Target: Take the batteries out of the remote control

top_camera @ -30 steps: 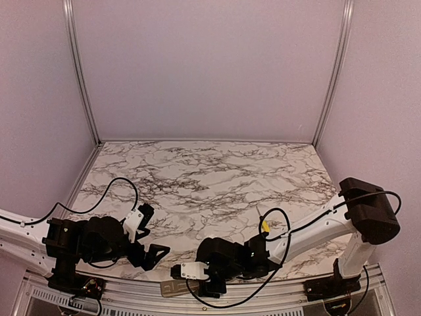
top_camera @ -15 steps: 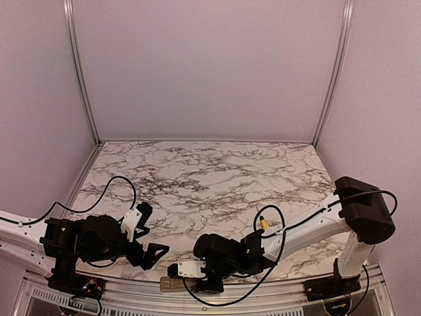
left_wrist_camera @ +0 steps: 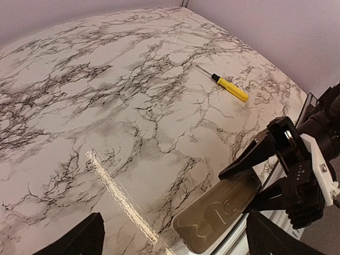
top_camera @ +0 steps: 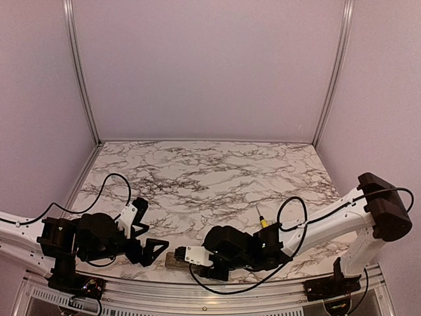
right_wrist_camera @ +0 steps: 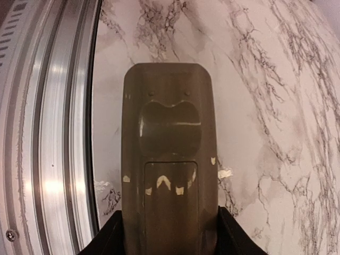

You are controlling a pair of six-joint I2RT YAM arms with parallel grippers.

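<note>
Right jaws clamp the slim grey-beige remote control (right_wrist_camera: 169, 159); left jaws gape above veined marble table (left_wrist_camera: 106, 106).

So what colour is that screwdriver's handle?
The screwdriver handle is yellow, clearest in the left wrist view.

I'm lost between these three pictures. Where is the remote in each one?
Top external: the remote lies low and left of centre, by the near edge of the table.
Left wrist: lower right, back side up, at the table's edge.
Right wrist: dead centre, back side up, filling the middle.
Shared landmark: the metal rail along the table's near edge, close beside the remote in every view.
</note>
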